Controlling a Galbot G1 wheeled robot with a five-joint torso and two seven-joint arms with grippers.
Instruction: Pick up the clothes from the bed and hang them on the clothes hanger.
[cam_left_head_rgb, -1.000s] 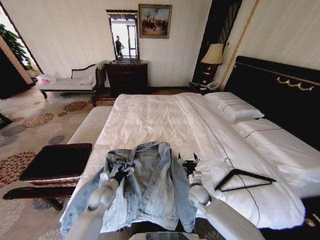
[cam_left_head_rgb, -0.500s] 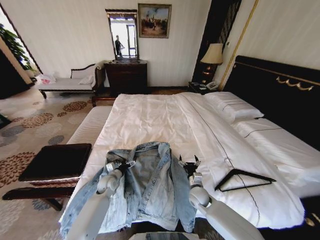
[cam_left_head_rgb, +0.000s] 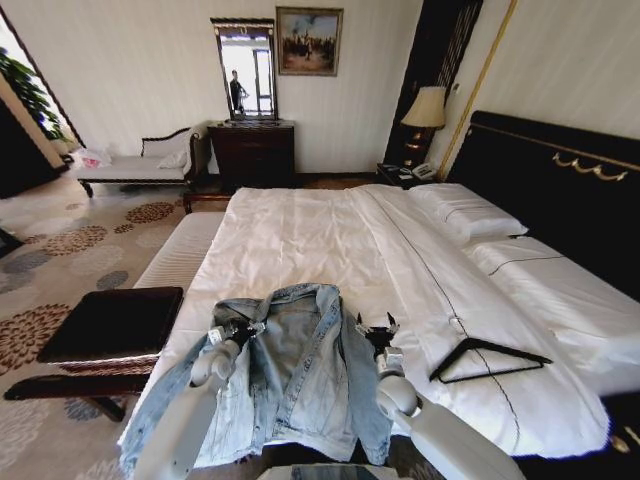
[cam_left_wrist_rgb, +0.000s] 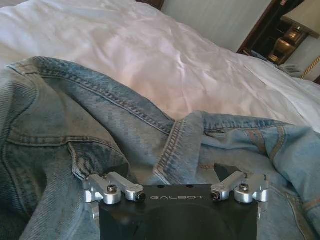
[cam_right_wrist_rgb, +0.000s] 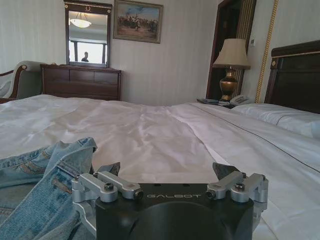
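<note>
Spreading across most of the head view, the bed (cam_left_head_rgb: 330, 240) carries a smooth white quilt with soft creases, white pillows (cam_left_head_rgb: 465, 212) along a tall black headboard (cam_left_head_rgb: 560, 190), and a dark frame. Compared with half a second ago, the room and bed sit in the same place; the left gripper has edged slightly toward the jacket's left shoulder, while the right gripper looks unchanged.

Next in size, the clothes (cam_left_head_rgb: 285, 375) are a faded light-blue denim jacket, lying open and flat at the foot of the bed with its collar toward the far wall and one sleeve trailing off the left edge. The left wrist view shows its thick stitched seams and folded collar (cam_left_wrist_rgb: 182, 142) rumpled against the quilt.

To the jacket's right, apart from it, the clothes hanger (cam_left_head_rgb: 488, 360) lies flat on the quilt, a thin black triangle.

The left gripper (cam_left_head_rgb: 237, 331) hovers over the jacket's left shoulder, just short of the collar, its jaws spread apart with nothing between them. The right gripper (cam_left_head_rgb: 377, 327) sits just beside the jacket's right edge, between jacket and hanger, its jaws likewise apart and empty; in its wrist view, denim (cam_right_wrist_rgb: 45, 190) lies close alongside.
</note>
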